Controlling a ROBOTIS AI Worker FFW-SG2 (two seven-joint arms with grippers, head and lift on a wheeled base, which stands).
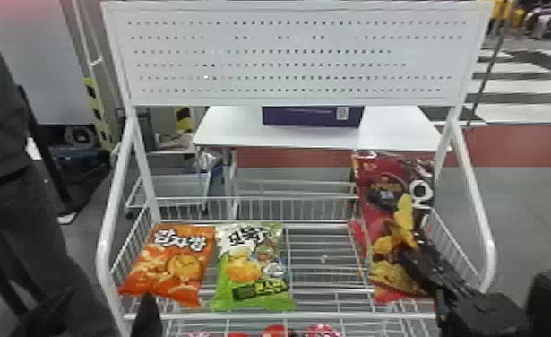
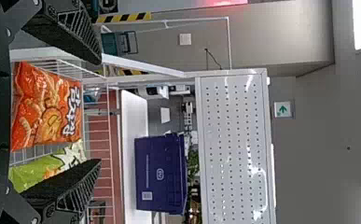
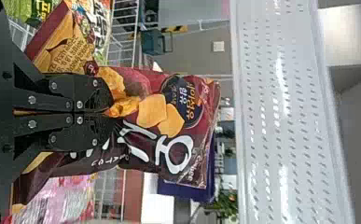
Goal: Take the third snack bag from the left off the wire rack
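The wire rack (image 1: pixel 319 264) holds an orange snack bag (image 1: pixel 171 264) at the left and a green one (image 1: pixel 249 269) beside it. The third bag, dark red with yellow chips (image 1: pixel 393 201), stands upright at the rack's right end. My right gripper (image 1: pixel 422 264) is shut on its lower part; the right wrist view shows the fingers (image 3: pixel 82 100) pinching the bag (image 3: pixel 169 121). Another red bag (image 1: pixel 390 287) lies under it on the wires. My left gripper (image 1: pixel 146 316) sits low at the rack's front left, open, facing the orange bag (image 2: pixel 43 107).
A white perforated panel (image 1: pixel 294 54) tops the rack, and white side posts (image 1: pixel 467 179) flank it. Behind stands a white table (image 1: pixel 390 130) with a blue box (image 1: pixel 312 115). A person in dark clothes (image 1: pixel 1 157) stands at the left. Red packets (image 1: pixel 296 331) lie on a lower shelf.
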